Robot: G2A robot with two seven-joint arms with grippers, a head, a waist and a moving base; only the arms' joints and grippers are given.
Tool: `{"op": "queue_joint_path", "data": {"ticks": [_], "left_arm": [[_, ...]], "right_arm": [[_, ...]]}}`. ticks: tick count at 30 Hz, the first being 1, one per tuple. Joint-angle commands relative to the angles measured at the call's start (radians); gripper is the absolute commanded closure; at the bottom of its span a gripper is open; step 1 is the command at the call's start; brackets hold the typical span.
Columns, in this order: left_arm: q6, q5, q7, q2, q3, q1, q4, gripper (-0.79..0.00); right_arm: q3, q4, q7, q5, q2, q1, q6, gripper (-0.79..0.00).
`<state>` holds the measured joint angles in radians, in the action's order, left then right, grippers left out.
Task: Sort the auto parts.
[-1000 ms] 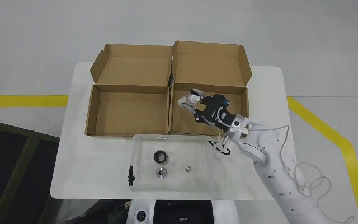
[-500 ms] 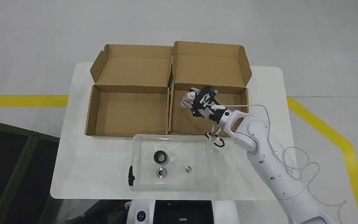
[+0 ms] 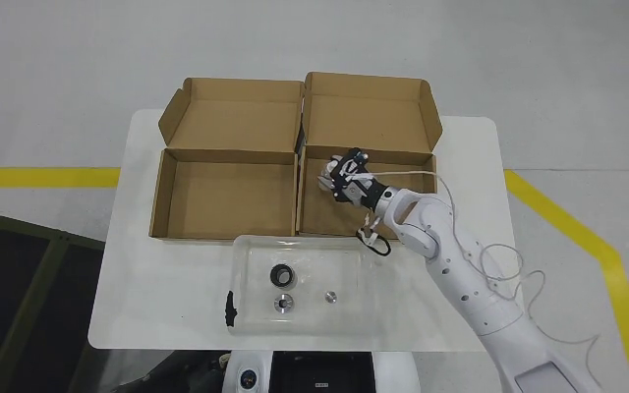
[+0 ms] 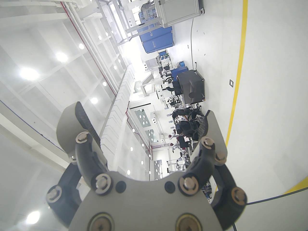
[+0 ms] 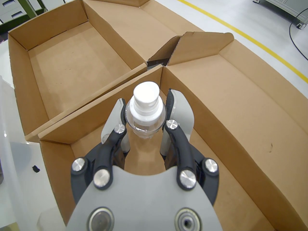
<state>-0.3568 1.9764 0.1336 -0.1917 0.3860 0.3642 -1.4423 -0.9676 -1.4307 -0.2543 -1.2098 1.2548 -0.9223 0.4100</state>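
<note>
My right gripper (image 5: 146, 111) (image 3: 334, 177) is shut on a small clear bottle with a white cap (image 5: 146, 108) (image 3: 327, 176). It hangs over the far left part of the right cardboard box (image 3: 413, 211) (image 5: 240, 111), close to the wall shared with the left cardboard box (image 3: 226, 196) (image 5: 72, 56). Both boxes lie open with bare floors. A clear plastic tray (image 3: 251, 257) at the table's front holds a black ring (image 3: 282, 275), a metal disc part (image 3: 284, 303) and a small metal part (image 3: 331, 295). My left gripper (image 4: 144, 121) is open, pointing level across the hall.
The boxes' lids (image 3: 369, 110) stand folded back at the far side. A small black piece (image 3: 230, 312) sits at the tray's left front edge. Bare white table (image 3: 128, 275) lies left of the tray and right of the right box.
The right arm has carried the bottle a little left and farther back over the right box, and the wrist has turned.
</note>
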Motion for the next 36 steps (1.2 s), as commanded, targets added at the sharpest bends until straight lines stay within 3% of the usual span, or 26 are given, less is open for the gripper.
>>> {"op": "queue_joint_path", "data": {"ticks": [1,3,5,7,13,18,30,36], "left_arm": [[0.0,0.0,0.0,0.0,0.0,0.0,0.0,-0.785],[0.0,0.0,0.0,0.0,0.0,0.0,0.0,-0.785],[0.0,0.0,0.0,0.0,0.0,0.0,0.0,-0.785],[0.0,0.0,0.0,0.0,0.0,0.0,0.0,-0.785],[0.0,0.0,0.0,0.0,0.0,0.0,0.0,-0.785],[0.0,0.0,0.0,0.0,0.0,0.0,0.0,-0.785],[0.0,0.0,0.0,0.0,0.0,0.0,0.0,-0.785],[0.0,0.0,0.0,0.0,0.0,0.0,0.0,-0.785]], "right_arm": [[0.005,0.011,0.001,-0.01,0.002,0.005,-0.002,-0.234],[0.008,0.018,0.004,-0.014,0.004,0.007,-0.002,-0.262],[0.01,0.022,0.007,-0.019,0.006,0.009,-0.004,-0.36],[0.01,0.024,0.01,-0.015,0.007,0.009,-0.005,-0.785],[-0.018,-0.04,0.009,-0.006,0.004,0.006,0.018,-0.785],[-0.051,-0.179,-0.03,-0.043,-0.014,-0.021,0.132,-0.785],[-0.123,-0.542,-0.171,-0.071,-0.051,-0.179,0.243,-0.785],[-0.141,-0.655,-0.232,-0.054,-0.064,-0.235,0.293,-0.785]]}}
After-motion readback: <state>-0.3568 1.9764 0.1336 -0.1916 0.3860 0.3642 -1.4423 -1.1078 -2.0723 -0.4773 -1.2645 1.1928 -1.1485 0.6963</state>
